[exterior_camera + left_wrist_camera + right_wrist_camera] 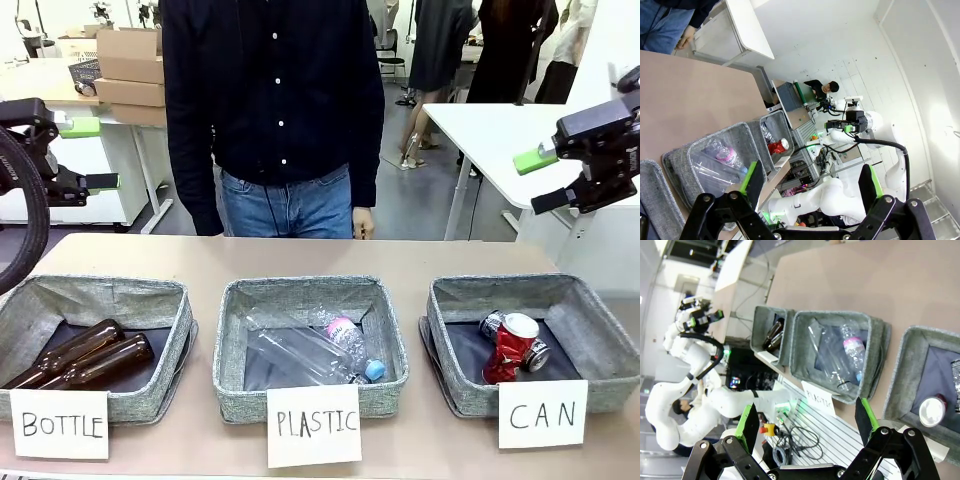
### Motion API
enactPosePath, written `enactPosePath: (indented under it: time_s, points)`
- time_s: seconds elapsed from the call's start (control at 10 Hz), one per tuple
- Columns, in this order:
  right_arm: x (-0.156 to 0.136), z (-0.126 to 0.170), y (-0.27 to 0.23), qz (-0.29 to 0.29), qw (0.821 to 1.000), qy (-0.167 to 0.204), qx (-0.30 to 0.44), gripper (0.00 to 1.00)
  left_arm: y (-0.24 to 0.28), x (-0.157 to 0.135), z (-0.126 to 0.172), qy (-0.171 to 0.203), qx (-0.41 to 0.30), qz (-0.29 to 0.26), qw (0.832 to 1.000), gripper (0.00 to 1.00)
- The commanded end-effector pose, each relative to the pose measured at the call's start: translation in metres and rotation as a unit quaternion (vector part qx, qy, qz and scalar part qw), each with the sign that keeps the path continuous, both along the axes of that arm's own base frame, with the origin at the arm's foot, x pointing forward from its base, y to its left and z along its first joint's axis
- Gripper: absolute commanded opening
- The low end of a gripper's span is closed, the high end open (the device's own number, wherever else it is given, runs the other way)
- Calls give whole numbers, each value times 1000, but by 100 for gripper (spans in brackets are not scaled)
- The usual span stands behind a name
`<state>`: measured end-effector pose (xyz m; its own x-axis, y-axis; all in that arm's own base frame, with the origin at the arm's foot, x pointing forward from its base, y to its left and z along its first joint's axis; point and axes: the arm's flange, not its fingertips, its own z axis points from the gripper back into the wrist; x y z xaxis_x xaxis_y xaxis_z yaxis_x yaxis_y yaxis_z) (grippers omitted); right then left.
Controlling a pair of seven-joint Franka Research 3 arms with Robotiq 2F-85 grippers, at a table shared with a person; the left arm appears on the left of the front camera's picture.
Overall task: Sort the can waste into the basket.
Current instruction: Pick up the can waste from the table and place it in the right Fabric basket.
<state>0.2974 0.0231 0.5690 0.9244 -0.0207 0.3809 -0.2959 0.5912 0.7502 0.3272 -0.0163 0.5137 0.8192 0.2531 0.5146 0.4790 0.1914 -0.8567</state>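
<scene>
Nearest the robot, three labelled fabric baskets in a row: the CAN basket (600, 330) at the robot's right already holds both cans, the red can (508, 350) standing crumpled and leaning on the silver-grey can (497, 325) behind it; PLASTIC basket (235, 345) in the middle holds clear bottles, BOTTLE basket (20, 320) at left holds brown glass bottles. Above the table's far corners, left gripper (95, 155) and right gripper (540, 180) hang raised, jaws apart, nothing held; beyond, a person (275, 110) stands at the far edge. Sorting looks done; judged risk is a needless descent by the right arm knocking the upright red can over, or either arm swinging toward the person
</scene>
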Motion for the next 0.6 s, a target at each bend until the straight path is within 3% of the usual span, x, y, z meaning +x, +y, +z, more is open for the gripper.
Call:
enactPosePath:
  time_s: [0.0,0.5]
  points:
    - [0,4,-2,6,1000,-5,-4,100,-1,-4,-2,-12,-9,-2,1000,100]
    - [0,4,-2,6,1000,-5,-4,100,-1,-4,-2,-12,-9,-2,1000,100]
